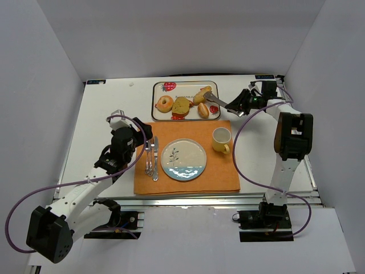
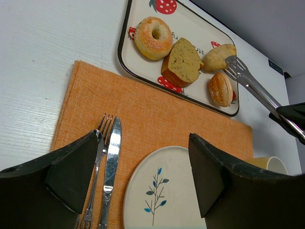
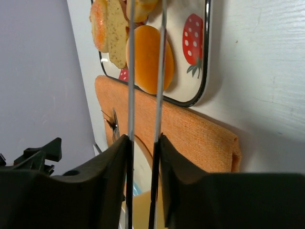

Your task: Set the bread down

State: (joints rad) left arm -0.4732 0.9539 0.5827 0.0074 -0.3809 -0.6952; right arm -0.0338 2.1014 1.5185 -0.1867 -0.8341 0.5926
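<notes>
On the strawberry-print tray [image 1: 155, 103] lie a sugared ring [image 2: 153, 37], a thick bread slice [image 2: 183, 62], a long roll [image 2: 218, 57] and a small round bun [image 2: 221, 89]. My right gripper [image 1: 239, 107] is shut on metal tongs [image 1: 219, 103]. Both tong arms [image 3: 130, 71] are pinched between my right gripper's [image 3: 143, 148] pads. The tongs' tip [image 2: 233, 62] sits at the long roll's right end; whether it clamps the roll is unclear. My left gripper [image 2: 143, 176] hangs open and holds nothing, above the placemat's left edge, by the cutlery.
An orange placemat [image 1: 222, 171] carries a fork [image 2: 97, 162] and knife [image 2: 112, 167] on the left, the leaf-patterned plate [image 1: 183, 160] in the middle and a yellow mug [image 1: 222, 139] at its right. White walls close in the table.
</notes>
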